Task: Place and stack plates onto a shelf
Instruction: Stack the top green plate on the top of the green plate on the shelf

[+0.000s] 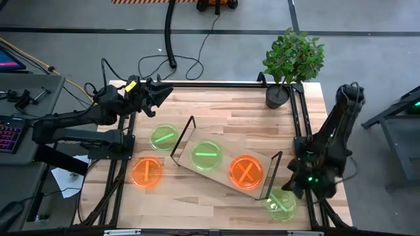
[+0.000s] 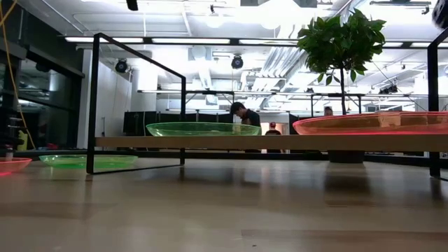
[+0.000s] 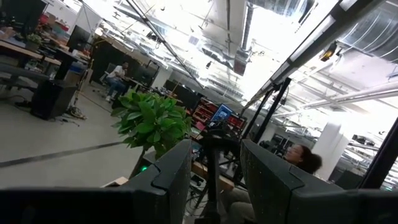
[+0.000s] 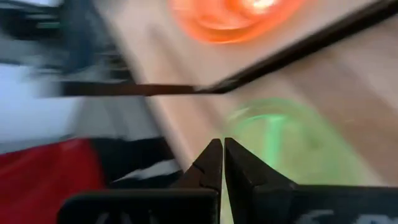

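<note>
The shelf [image 1: 221,172] lies aslant mid-table, and its board [image 2: 280,142] carries a green plate [image 1: 206,156] and an orange plate [image 1: 246,172]. To the shelf's left, a green plate [image 1: 163,137] and an orange plate [image 1: 146,173] rest flat on the table. Another green plate [image 1: 282,203] lies at the near-right corner. My right gripper [image 4: 222,146] is shut and moves fast at that plate's far edge. My left gripper [image 1: 154,95] is open, raised over the far-left corner, and points across the table [image 3: 214,180]. My right gripper is moving at the edge of the near-right green plate [image 4: 280,143], which lies flat on the table. Whether its shut fingertips touch the rim, I cannot tell.
A potted plant [image 1: 292,62] stands at the table's far-right corner. Black frame rails [image 1: 298,124] run along the table's sides. The shelf's black uprights [image 1: 185,134] [image 1: 274,172] stand at its short ends. People sit in the room beyond [image 2: 245,115].
</note>
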